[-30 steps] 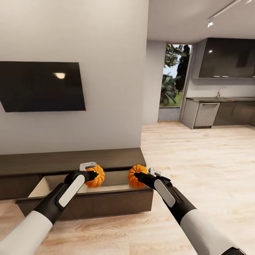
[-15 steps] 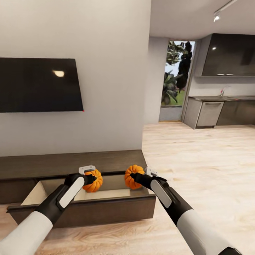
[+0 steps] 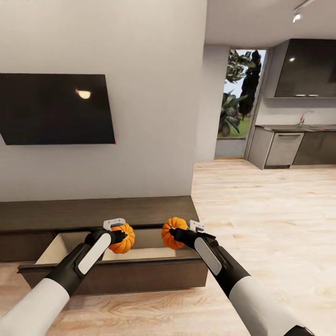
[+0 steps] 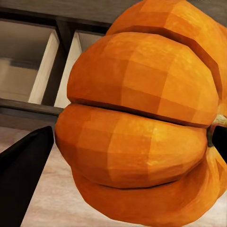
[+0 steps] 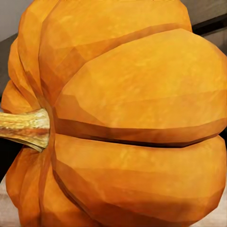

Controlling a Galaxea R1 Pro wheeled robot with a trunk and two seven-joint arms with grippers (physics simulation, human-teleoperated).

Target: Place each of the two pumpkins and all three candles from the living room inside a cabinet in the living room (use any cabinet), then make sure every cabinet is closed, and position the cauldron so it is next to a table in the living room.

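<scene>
Two orange pumpkins hang side by side over the open drawer of the cabinet [image 3: 93,212] — the left pumpkin [image 3: 123,238] pinched by the left gripper [image 3: 119,234], the right pumpkin [image 3: 171,232] pinched by the right gripper [image 3: 176,232]. In the left wrist view the ribbed orange body [image 4: 142,123] sits tight between the dark fingers [image 4: 23,165], with pale drawer compartments beyond it; in the right wrist view the other pumpkin [image 5: 127,118] lies on its side, its tan stem [image 5: 23,128] pointing sideways. Both pumpkins are held clear above the drawer's pale wood inside, near its right half, and stand apart from each other. The drawer [image 3: 116,270] is pulled out toward the robot from the long, low, dark brown unit, which stands against a grey wall under a black screen [image 3: 56,108]. Pale wood floor [image 3: 261,210] runs off to the right — toward grey kitchen units [image 3: 289,147] and a tall window [image 3: 240,100] with greenery outside.
</scene>
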